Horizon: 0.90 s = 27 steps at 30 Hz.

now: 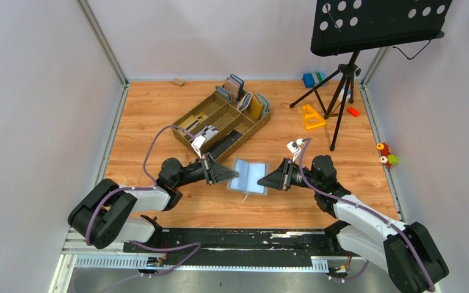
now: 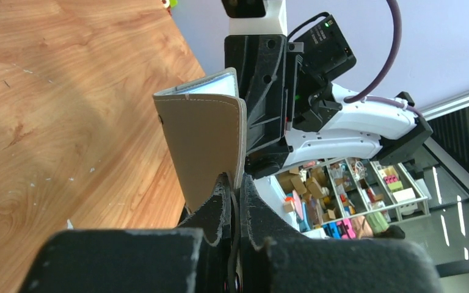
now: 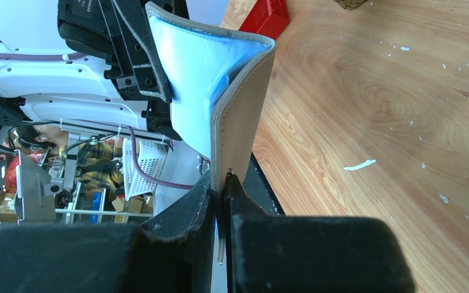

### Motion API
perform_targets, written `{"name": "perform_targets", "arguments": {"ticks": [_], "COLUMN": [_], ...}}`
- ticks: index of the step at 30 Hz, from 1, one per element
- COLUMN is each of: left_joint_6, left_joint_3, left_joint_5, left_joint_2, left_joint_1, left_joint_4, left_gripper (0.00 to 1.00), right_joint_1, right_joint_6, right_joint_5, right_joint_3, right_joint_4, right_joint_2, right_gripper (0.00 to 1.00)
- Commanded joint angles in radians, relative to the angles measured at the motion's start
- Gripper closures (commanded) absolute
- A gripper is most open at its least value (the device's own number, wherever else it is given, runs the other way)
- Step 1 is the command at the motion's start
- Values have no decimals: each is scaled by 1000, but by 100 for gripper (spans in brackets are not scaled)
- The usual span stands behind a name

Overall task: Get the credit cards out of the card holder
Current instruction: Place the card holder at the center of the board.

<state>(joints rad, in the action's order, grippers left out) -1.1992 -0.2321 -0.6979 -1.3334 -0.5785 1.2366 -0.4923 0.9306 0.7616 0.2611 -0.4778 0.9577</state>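
Note:
The card holder (image 1: 248, 176) hangs spread open between my two grippers above the wooden table, its light blue-grey inside facing up. My left gripper (image 1: 231, 174) is shut on its left flap. In the left wrist view the tan outer face of the card holder (image 2: 204, 140) rises from the shut left gripper (image 2: 235, 190). My right gripper (image 1: 264, 178) is shut on the right flap. The right wrist view shows the card holder (image 3: 239, 122) folded, pale blue inside, pinched by the right gripper (image 3: 222, 183). The credit cards are hidden; none shows in any view.
A brown compartment tray (image 1: 203, 116) with upright wallets (image 1: 238, 89) stands behind the grippers. A black music stand (image 1: 343, 79) is at the back right, with a yellow triangle (image 1: 311, 116), red block (image 1: 353, 111) and blue-green block (image 1: 312, 79) near its legs. Small toys (image 1: 388, 154) lie by the right wall.

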Motion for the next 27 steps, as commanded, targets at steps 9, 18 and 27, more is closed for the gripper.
{"name": "perform_targets", "arguments": {"ticks": [9,18,27], "left_joint_6": [50,-5,-71], "left_joint_3": [-74,-91,-120], "left_joint_5": [43,57,55], "left_joint_2": [-66,-153,-261], "left_joint_1": [-74,-103,-135], "left_joint_4": [-4,92,223], "left_gripper": [100,100,100], "right_joint_1": [-19,-25,-30], "right_joint_6": [45,60,43], "right_joint_5": [41,37,28], "right_joint_3": [53,51,54], "right_joint_4": [-202,-243,-204], "right_joint_2": [85,117,131], "right_gripper": [100,100,100]}}
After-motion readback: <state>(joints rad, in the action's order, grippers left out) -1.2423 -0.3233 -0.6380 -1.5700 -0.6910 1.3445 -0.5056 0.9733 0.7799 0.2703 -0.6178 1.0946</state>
